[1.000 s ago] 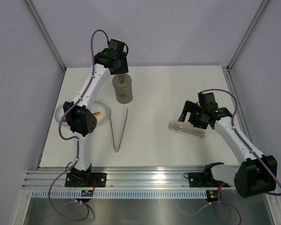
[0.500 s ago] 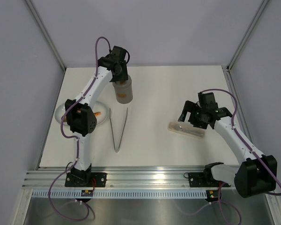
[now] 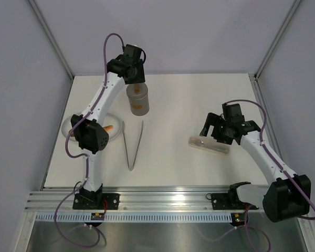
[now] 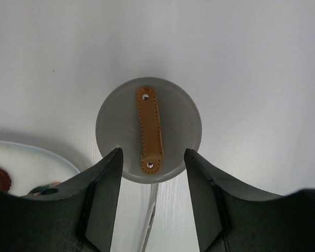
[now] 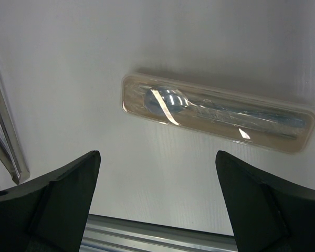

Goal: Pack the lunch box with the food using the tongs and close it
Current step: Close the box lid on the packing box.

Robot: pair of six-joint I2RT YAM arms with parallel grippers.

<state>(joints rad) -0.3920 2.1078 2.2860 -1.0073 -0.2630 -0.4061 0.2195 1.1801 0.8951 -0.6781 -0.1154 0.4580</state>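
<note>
- Lifting the lid (image 4: 173, 121) looks like the step in hand. It sits closed on the lunch box (image 3: 138, 105), which stands upright at the far side of the table (image 3: 199, 105), left of centre. The food (image 3: 111, 127) lies on the white plate (image 3: 66, 122) further left.
- The tan strap handle (image 4: 149, 128) is thin and low. A descent slightly off line would land the left gripper (image 4: 153, 152) on the flat lid, and the pinch would close on nothing.
- The box is tall and nothing steadies it. A sideways nudge could tip it, and a sticking lid could carry it up and then drop it.
- The tongs (image 3: 126, 147) lie on the near side of the box, their open ends toward it. A toppled box could knock them or roll onto the plate.
- Pose of the left gripper: it hovers straight above the lid, pointing down. Its jaws are partly apart, grasping nothing, and stand either side of the strap across its width. The left arm is stretched far out from its base.
- Pose of the right gripper (image 5: 157, 157): it is spread wide and empty over the clear-wrapped packet (image 5: 215, 113), which holds a spoon, at the right of the table. It is well apart from the box, so it cannot brace it from there.
</note>
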